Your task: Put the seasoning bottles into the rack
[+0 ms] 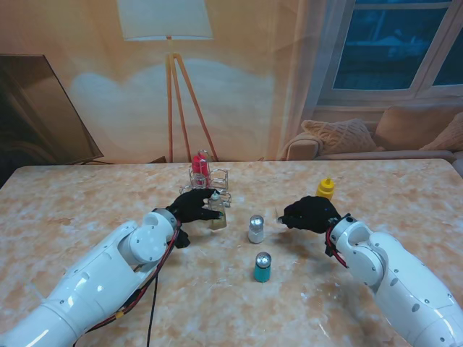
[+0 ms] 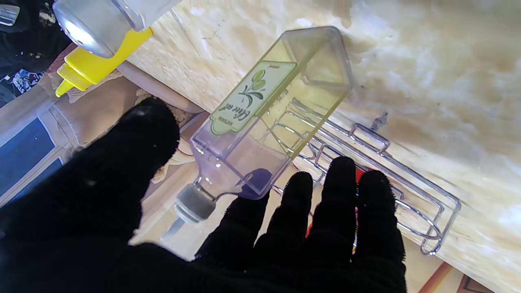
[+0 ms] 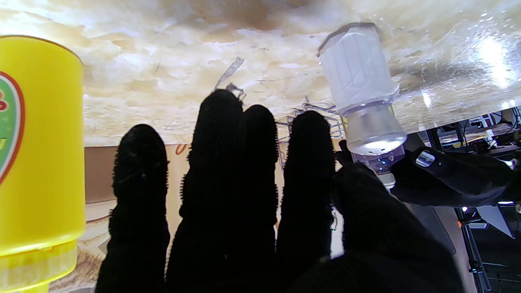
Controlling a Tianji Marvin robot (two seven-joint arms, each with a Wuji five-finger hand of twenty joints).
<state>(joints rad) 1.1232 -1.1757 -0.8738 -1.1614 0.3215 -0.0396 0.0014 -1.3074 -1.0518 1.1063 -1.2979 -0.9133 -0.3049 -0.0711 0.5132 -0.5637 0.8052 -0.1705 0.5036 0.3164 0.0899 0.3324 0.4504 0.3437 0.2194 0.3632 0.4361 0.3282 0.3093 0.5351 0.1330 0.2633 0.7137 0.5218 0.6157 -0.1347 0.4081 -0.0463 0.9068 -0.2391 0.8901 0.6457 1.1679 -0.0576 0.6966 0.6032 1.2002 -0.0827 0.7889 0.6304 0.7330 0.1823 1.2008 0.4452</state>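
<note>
A clear olive oil bottle (image 1: 218, 214) (image 2: 264, 118) stands on the table just in front of the wire rack (image 1: 214, 181) (image 2: 407, 179). My left hand (image 1: 192, 206) (image 2: 228, 228) is cupped around it, thumb on one side and fingers (image 2: 338, 195) on the other, with a gap at the thumb. A red bottle (image 1: 200, 166) sits in the rack. A white shaker (image 1: 256, 229) (image 3: 362, 89) and a teal shaker (image 1: 262, 267) stand mid-table. My right hand (image 1: 309, 215) (image 3: 244, 203) is mostly closed and holds nothing, beside a yellow bottle (image 1: 325, 189) (image 3: 40, 142).
The marble table (image 1: 87, 210) ends at a wall behind the rack. A floor lamp (image 1: 173, 94) and a sofa (image 1: 376, 137) stand beyond the far edge. The white shaker lies between my two hands.
</note>
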